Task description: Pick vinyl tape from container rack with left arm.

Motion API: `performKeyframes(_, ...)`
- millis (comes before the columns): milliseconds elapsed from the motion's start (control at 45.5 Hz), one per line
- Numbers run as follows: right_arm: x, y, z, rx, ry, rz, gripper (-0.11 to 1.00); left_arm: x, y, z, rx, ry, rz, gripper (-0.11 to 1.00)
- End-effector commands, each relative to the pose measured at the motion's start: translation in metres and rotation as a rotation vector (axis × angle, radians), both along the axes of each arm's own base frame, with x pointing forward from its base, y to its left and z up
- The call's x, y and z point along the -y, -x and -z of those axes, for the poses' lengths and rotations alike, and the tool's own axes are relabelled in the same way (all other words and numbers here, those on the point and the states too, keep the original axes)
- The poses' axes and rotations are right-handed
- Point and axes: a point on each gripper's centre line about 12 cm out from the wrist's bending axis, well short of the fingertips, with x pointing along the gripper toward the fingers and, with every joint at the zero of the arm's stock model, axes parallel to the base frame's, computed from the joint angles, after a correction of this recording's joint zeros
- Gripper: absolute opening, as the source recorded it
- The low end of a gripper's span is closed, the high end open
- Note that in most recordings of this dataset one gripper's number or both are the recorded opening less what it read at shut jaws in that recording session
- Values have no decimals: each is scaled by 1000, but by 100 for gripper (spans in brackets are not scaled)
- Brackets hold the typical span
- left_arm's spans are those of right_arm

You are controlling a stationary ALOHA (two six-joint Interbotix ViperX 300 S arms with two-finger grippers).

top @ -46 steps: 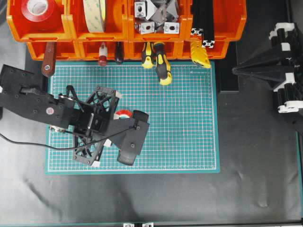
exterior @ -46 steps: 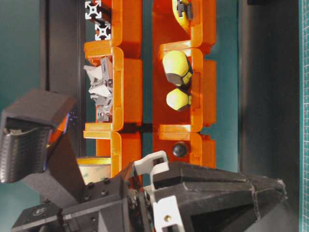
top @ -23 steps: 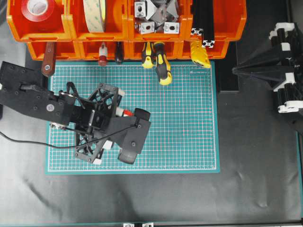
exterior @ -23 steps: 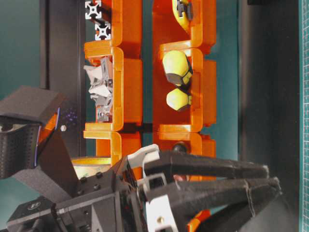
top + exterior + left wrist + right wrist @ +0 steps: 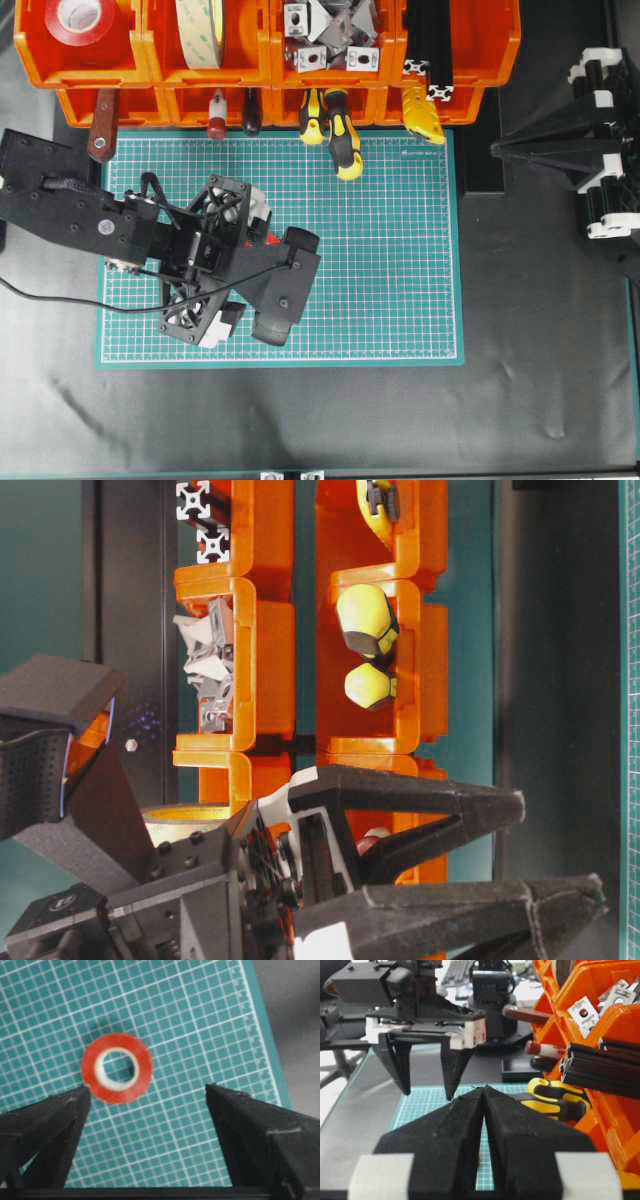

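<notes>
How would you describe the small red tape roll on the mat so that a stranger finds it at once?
Find the green gridded cutting mat. On its left half, the small flat red vinyl tape ring with a thin white core lies flat between the open black fingers of the left arm's tool. The larger red roll sits in an orange bin.

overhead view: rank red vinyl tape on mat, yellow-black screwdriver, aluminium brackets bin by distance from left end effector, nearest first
1. vinyl tape, on the mat beneath the open left end effector.
2. yellow-black screwdriver, up-right at the mat's top edge.
3. aluminium brackets, farther up in the orange container rack.
</notes>
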Motion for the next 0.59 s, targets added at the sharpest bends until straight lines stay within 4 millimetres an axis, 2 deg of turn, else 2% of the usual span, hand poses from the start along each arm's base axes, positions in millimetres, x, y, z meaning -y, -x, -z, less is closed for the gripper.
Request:
performKeyframes(0, 0, -3, -15, 43, -2, 0, 1, -1, 2, -36, 94, 31, -14, 91)
performKeyframes(220, 0, -3, -16, 46, -2, -1, 1, -3, 17, -76, 244, 96, -52, 91)
performKeyframes(395, 0, -2, -17, 49, -2, 0, 1, -8, 45, -113, 391, 132, -36, 90)
performKeyframes(571, 0, -1, -18, 54, -2, 0, 1, -14, 73, -126, 470, 149, -25, 90)
